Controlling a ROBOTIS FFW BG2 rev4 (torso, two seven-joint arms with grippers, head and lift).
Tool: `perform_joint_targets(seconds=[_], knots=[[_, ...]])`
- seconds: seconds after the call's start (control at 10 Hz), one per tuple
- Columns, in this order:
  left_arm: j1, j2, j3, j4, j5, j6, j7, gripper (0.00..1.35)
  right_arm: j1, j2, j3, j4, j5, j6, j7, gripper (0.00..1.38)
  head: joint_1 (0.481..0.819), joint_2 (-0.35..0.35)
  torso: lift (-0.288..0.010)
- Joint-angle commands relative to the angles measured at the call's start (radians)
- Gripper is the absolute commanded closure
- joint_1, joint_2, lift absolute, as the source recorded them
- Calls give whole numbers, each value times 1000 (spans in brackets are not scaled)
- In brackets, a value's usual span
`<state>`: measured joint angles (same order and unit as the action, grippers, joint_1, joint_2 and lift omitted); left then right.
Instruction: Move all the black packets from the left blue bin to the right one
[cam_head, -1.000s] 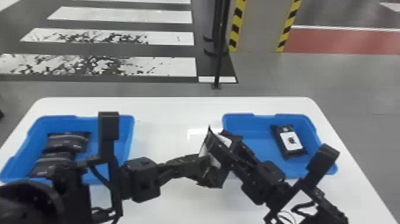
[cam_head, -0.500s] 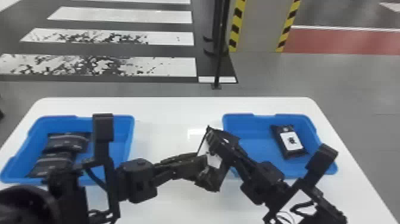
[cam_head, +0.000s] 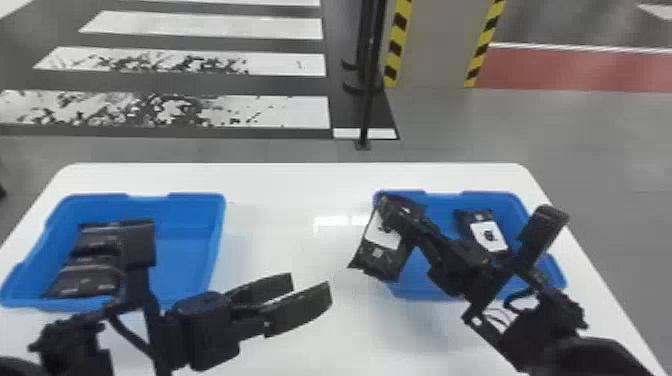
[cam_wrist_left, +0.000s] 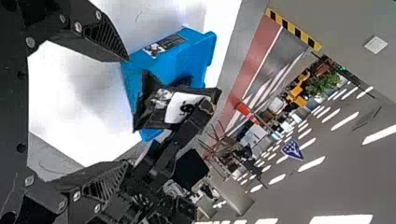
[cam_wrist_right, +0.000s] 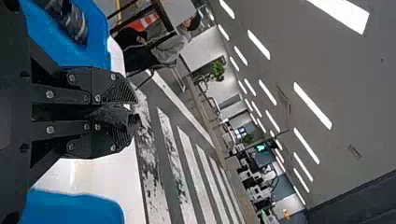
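Note:
Between the bins, my left gripper (cam_head: 310, 290) is open and holds nothing; its spread fingers frame bare table in the left wrist view (cam_wrist_left: 126, 112). My right gripper (cam_head: 395, 210) is shut on a black packet (cam_head: 378, 255) with a white label, which hangs at the left edge of the right blue bin (cam_head: 450, 198). In the right wrist view, the right gripper (cam_wrist_right: 133, 112) pinches dark packet material. Inside the right bin lies another labelled black packet (cam_head: 482, 232). Two black packets (cam_head: 85, 280) rest in the left part of the left blue bin (cam_head: 217, 240), partly behind my left arm.
Both bins stand on a white table (cam_head: 295, 185), with a stretch of its surface between them. Behind the table a black post (cam_head: 367, 100) rises from the floor. My arms cover parts of both bins' near sides.
The left gripper has let go of the packet and drawn back toward the near left. The right gripper has carried that packet a little rightward, to the right bin's edge.

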<state>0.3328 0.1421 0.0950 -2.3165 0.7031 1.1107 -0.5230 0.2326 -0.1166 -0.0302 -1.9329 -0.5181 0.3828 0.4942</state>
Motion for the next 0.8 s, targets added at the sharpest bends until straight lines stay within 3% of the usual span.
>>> perform_joint_targets(seconds=[0.0, 0.3, 0.4, 0.5, 0.6, 0.7], knots=[[28, -4, 23, -19, 13, -1, 0, 151, -73, -9, -56, 106, 51, 0, -2, 1279, 695, -86, -140], [40, -12, 51, -31, 13, -4, 1, 151, -179, -18, -117, 248, 159, 39, -19, 1237, 695, -175, -140], [40, -12, 61, -31, 11, -6, 3, 151, -191, -20, -121, 265, 155, 64, -22, 952, 695, -189, -140], [45, -12, 76, -36, 11, -6, 5, 151, -184, -20, -123, 263, 155, 66, -22, 525, 695, -191, -140], [48, -12, 92, -38, 7, -9, 5, 151, -164, -18, -123, 248, 161, 39, -22, 268, 695, -188, -140], [43, -10, 114, -41, -5, -9, 5, 151, -122, -14, -123, 206, 171, -7, -22, 102, 695, -181, -140]])
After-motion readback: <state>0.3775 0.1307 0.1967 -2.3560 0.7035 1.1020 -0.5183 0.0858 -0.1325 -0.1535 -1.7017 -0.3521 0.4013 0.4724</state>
